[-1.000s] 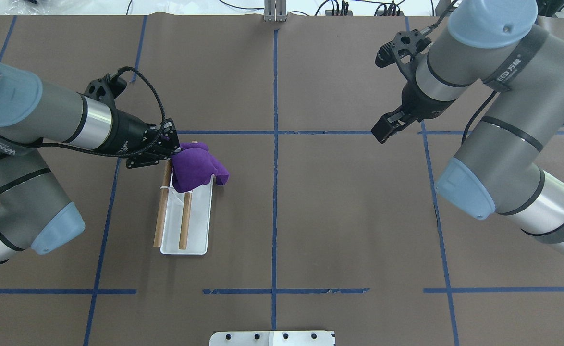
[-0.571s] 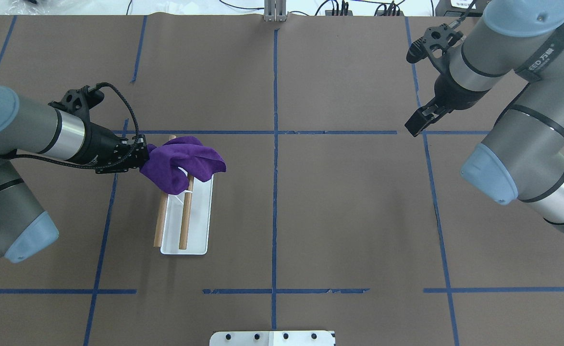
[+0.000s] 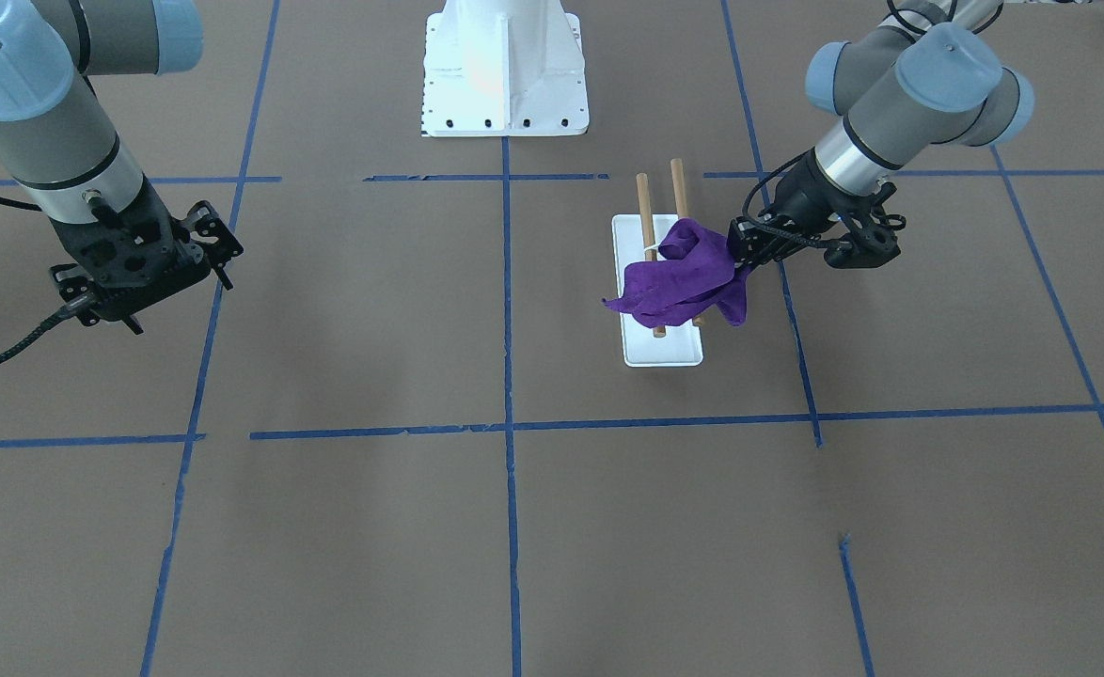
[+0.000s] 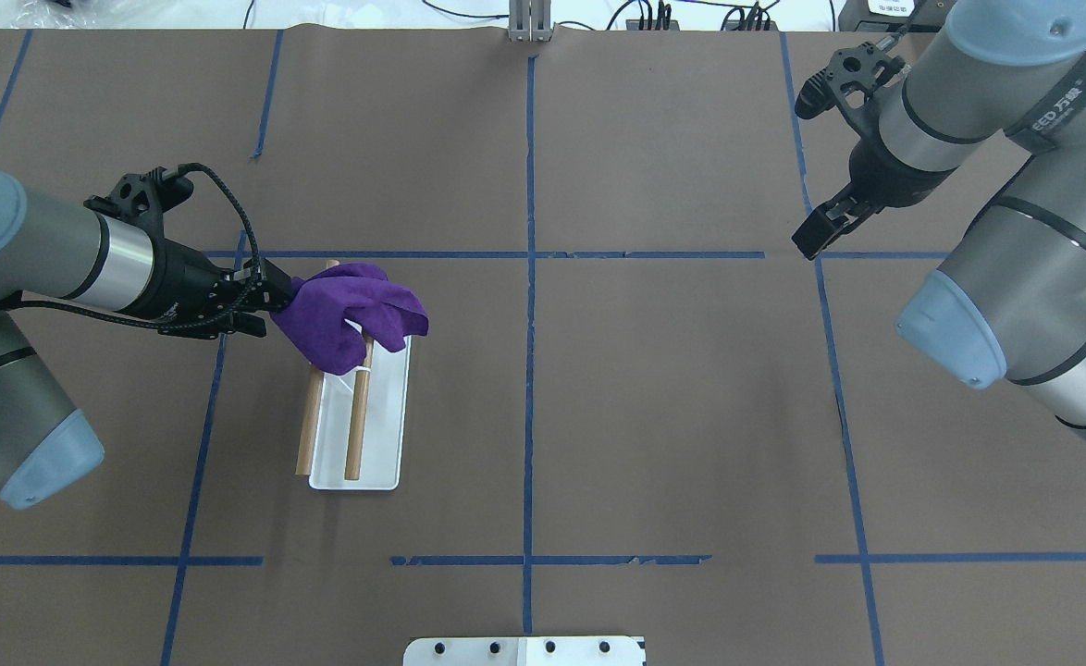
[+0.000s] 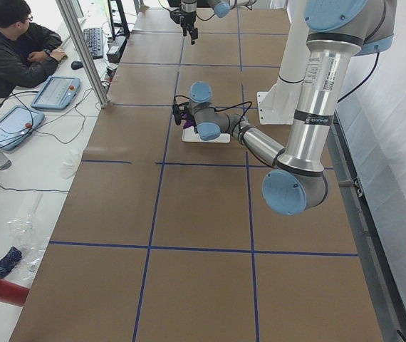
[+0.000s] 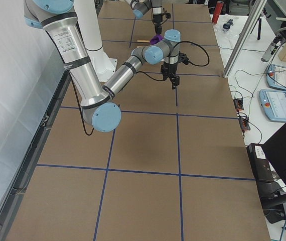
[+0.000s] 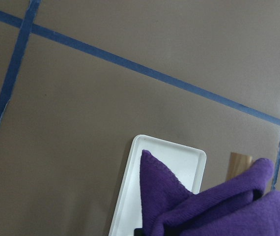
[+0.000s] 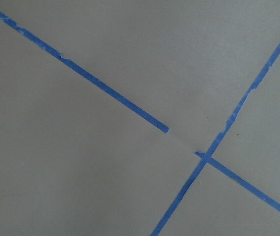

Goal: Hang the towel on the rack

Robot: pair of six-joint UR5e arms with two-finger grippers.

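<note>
— Left claw (image 4: 277, 305), condition?
— Opening on the towel (image 4: 349, 310), by every sign: still at the cloth's edge, just outside the dowel on the robot's left. Fingertips half buried in purple, so entered as probable, not certain.
— Right claw (image 4: 811, 240)?
— Held over bare table (image 4: 598, 416), well apart from the work, carrying nothing. Open or closed: open. Fingers made out clearly in the front view.
— Position of the towel?
— Draped across both dowels (image 4: 305, 435) at the end of the rack (image 4: 354, 435) farther from the robot. Bunched rather than spread. Free side hanging past the right-hand dowel, over the edge of the base plate (image 4: 386, 435). Other side reaching out toward the left claw. Nearer half of both dowels bare.
— Done so far?
— Off the table and laid over the rack. Judged the greater part of the job.
— Outstanding?
— Full release of the edge, then withdrawal clear of the rack. Possibly a tidying pass, given the bunching and the uneven overhang. Not to be signed off as hung yet: with the claw still in the cloth, no proof of a hold by own weight.
— Risks?
— Slide toward the heavier side on release. Also a shifted or tipped rack, if tugged through the cloth. Opinion only, from the lie of things.
</note>
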